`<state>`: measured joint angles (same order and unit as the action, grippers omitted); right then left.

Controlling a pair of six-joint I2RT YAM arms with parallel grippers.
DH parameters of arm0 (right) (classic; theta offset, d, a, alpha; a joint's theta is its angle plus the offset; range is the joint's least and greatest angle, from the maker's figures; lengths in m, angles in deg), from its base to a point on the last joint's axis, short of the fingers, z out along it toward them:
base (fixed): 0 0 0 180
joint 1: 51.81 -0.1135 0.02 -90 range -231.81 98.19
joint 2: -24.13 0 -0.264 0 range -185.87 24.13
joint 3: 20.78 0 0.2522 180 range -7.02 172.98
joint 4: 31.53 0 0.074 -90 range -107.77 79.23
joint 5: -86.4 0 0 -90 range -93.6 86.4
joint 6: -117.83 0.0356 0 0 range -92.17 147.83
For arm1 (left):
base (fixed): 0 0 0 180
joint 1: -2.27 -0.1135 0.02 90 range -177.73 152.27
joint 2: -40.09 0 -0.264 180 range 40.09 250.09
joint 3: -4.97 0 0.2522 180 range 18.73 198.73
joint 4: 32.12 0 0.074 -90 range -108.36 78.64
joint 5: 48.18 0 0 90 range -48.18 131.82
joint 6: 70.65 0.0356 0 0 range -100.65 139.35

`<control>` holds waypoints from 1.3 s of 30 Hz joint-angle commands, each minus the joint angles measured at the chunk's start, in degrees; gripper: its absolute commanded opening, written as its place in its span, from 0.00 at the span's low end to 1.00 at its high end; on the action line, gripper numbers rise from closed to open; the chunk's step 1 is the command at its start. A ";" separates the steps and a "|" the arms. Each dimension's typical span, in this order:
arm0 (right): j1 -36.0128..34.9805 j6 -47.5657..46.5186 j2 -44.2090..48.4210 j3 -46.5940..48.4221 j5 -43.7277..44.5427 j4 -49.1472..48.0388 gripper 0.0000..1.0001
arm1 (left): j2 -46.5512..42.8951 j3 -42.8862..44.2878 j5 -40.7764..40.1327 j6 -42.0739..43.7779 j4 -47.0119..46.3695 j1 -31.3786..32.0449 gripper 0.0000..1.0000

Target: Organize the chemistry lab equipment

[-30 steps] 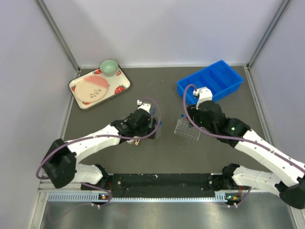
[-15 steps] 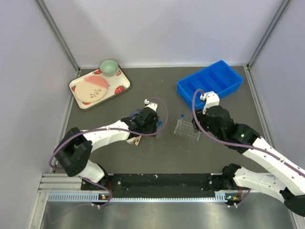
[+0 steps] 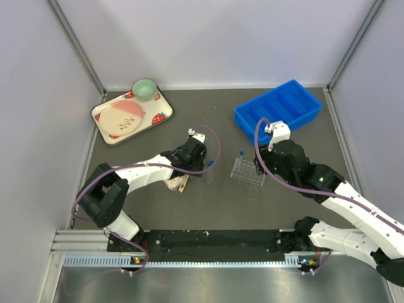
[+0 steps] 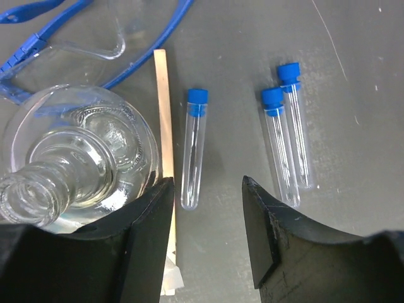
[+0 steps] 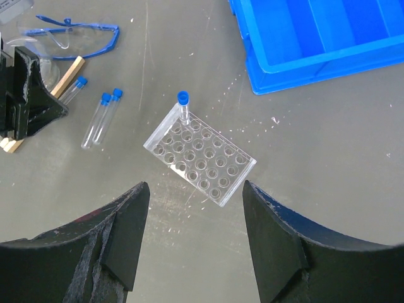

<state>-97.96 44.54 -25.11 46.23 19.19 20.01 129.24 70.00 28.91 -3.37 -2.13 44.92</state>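
**labrat_42:** So where's the single clear test tube with the blue cap [image 4: 192,151], and which way does it point?

**yam_fan:** Flat on the dark grey table [image 4: 353,63]. In the left wrist view its long axis runs straight up the frame, cap at the far end. Its rounded end is just ahead of the left gripper [image 4: 207,189], jaws spread wide.

**labrat_42:** Any room around it?

**yam_fan:** Left is tight. A flat wooden stick [image 4: 164,126] lies parallel just beside it, then a clear glass flask [image 4: 82,151]. Right has a bare strip, then a pair of blue-capped tubes [image 4: 287,142] touching, caps the same way, then open table. The right gripper [image 5: 194,189], jaws also spread, hangs over the clear acrylic rack [image 5: 199,161]. One capped tube [image 5: 183,104] stands upright in a corner hole, and the blue plastic divided bin [image 5: 328,38] is beyond.
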 commanded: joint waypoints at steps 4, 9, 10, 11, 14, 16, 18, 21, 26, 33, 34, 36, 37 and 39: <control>-0.69 0.08 0.54 0.80 -0.29 -0.87 0.61 | 2.17 2.70 1.65 1.27 -2.61 -1.61 0.52; -0.69 0.16 0.45 0.80 -0.37 -1.04 0.62 | 2.61 3.05 2.80 1.19 -2.87 -1.61 0.50; -0.69 0.08 0.45 0.71 -0.37 -1.04 0.62 | 2.61 3.05 2.97 1.10 -3.04 -1.61 0.50; -0.69 0.08 0.45 0.62 -0.37 -1.04 0.62 | 2.61 3.05 3.41 1.19 -2.96 -1.61 0.49; -0.69 0.25 0.45 0.45 -0.46 -1.04 0.62 | 3.05 3.14 3.68 1.10 -3.05 -1.61 0.48; -0.78 0.25 0.45 0.36 -0.46 -1.04 0.62 | 3.49 3.14 3.68 1.10 -3.22 -1.61 0.48; -0.78 0.25 0.63 0.27 -0.55 -1.04 0.62 | 3.93 3.05 3.33 1.01 -3.31 -1.61 0.47; -0.69 0.25 0.89 0.18 -0.55 -1.04 0.62 | 4.19 3.22 2.89 1.10 -3.31 -1.61 0.47; -0.69 0.25 0.54 0.10 -0.73 -1.13 0.62 | 4.55 3.75 2.18 1.45 -3.13 -1.61 0.47; -0.70 0.43 0.45 -0.08 -0.81 -1.13 0.62 | 6.04 3.67 2.36 1.19 -2.96 -1.70 0.45; -0.69 0.43 0.45 -0.08 -0.90 -1.13 0.62 | 6.13 3.49 2.36 1.01 -3.04 -1.61 0.44; -0.69 0.34 0.54 -0.08 -0.90 -1.04 0.62 | 6.31 3.23 2.27 0.75 -3.13 -1.70 0.44; -0.69 0.34 0.72 -0.08 -0.99 -1.04 0.62 | 6.39 2.97 2.10 0.75 -2.96 -1.61 0.44; -0.70 0.34 0.72 -0.08 -1.25 -0.95 0.62 | 6.39 2.88 1.40 0.57 -2.61 -1.61 0.43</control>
<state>-98.16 44.54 -25.11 46.23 18.75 20.01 135.51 72.14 31.69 -2.76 -3.42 43.52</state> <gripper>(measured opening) 0.615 0.439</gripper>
